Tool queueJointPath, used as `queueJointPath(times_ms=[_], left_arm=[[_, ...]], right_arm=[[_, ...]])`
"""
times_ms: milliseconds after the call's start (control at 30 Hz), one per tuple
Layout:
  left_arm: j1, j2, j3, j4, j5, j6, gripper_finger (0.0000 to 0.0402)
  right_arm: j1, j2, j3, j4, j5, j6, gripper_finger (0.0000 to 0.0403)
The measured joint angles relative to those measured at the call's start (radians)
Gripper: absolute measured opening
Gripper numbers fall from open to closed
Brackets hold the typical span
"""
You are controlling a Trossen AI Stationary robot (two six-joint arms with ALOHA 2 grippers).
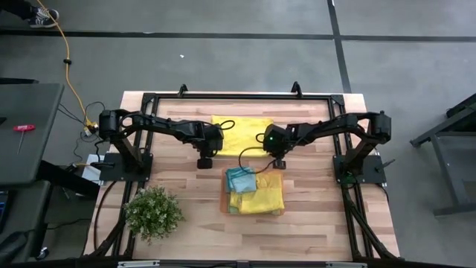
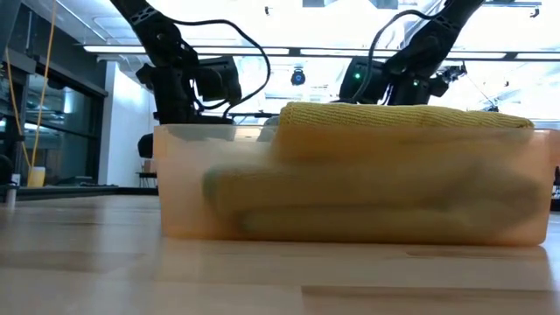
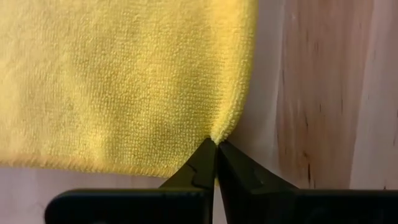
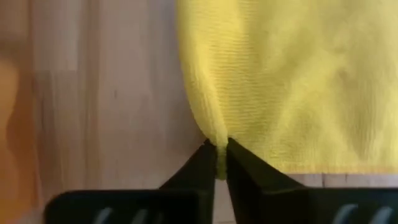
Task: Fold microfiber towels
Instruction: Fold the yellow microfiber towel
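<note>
Both dark arms reach in toward the middle of the wooden table (image 1: 312,223) from 9 and 3 o'clock, elbows bent, wrists pointing down at a flat bright yellow microfiber towel (image 1: 239,135) spread at about 12 o'clock from table centre. The left gripper (image 3: 216,144) has its 2 fingers pressed together, pinching the towel's corner. The right gripper (image 4: 218,149) is closing on a fold of the opposite edge, a sliver of yellow between its tips.

The wrist views show this up close; the high view can't. But the high view shows the see-through orange plastic bin (image 1: 226,195) at 6 o'clock, holding folded yellow and teal towels (image 1: 256,192), plus a small green leafy potted plant (image 1: 152,212) at 8 o'clock. The low view just sees the bin's side with yellow cloth stacked over its rim.
</note>
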Motion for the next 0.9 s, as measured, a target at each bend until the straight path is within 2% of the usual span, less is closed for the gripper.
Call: queueJointPath(times_ms=[67,167,467,600,900], left_arm=[[0.003,-0.001,0.0,-0.003,0.001,-0.036,0.0002],[0.011,-0.011,0.0,-0.012,0.014,-0.073,0.0001],[0.07,-0.095,0.0,-0.049,0.195,-0.184,0.0],[0.09,-0.129,0.0,-0.053,0.222,-0.252,0.0],[0.176,-0.14,0.0,0.014,0.221,-0.37,0.0]], right_arm=[[-0.014,-0.016,0.004,-0.024,-0.019,0.042,0.0009],[-0.036,-0.061,0.01,-0.06,-0.027,0.113,0.0012],[-0.139,-0.184,0.013,-0.157,-0.23,0.304,0.0002],[-0.161,-0.193,0.013,-0.17,-0.303,0.42,0.0001],[-0.212,-0.193,0.013,-0.122,-0.283,0.594,0.0001]])
